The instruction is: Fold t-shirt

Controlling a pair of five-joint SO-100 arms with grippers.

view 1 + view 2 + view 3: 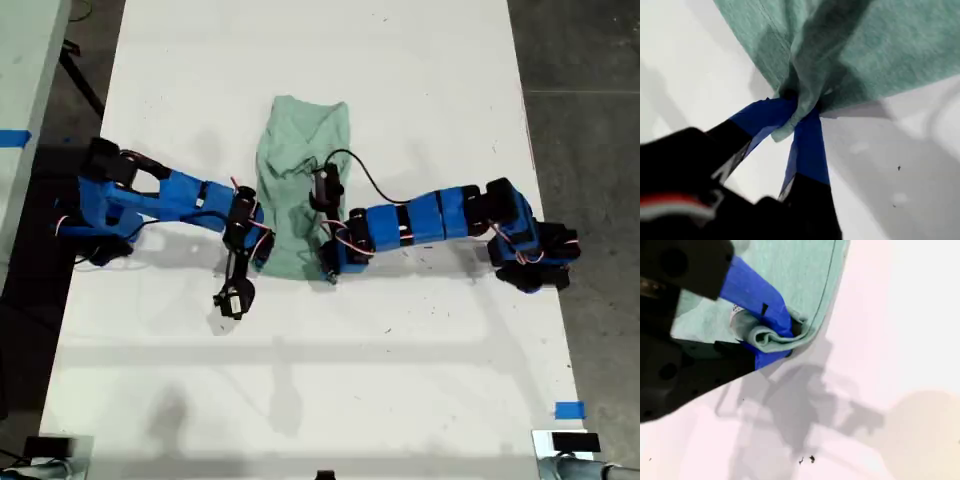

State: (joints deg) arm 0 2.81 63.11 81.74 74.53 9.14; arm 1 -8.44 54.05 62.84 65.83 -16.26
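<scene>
The pale mint-green cloth t-shirt looks like soft matt knit, kinda heathered up close, with a stitched hem. The plain white tabletop is smooth with a dull sheen. Both blue-and-black arms look like matt plastic, blue tape wrapping my first pincer and my second pincer.

We can read no words, labels, brand marks or numbers in any view. The t-shirt carries no print, the white bench shows only small dark specks, and the blue tape on it is unmarked.
</scene>
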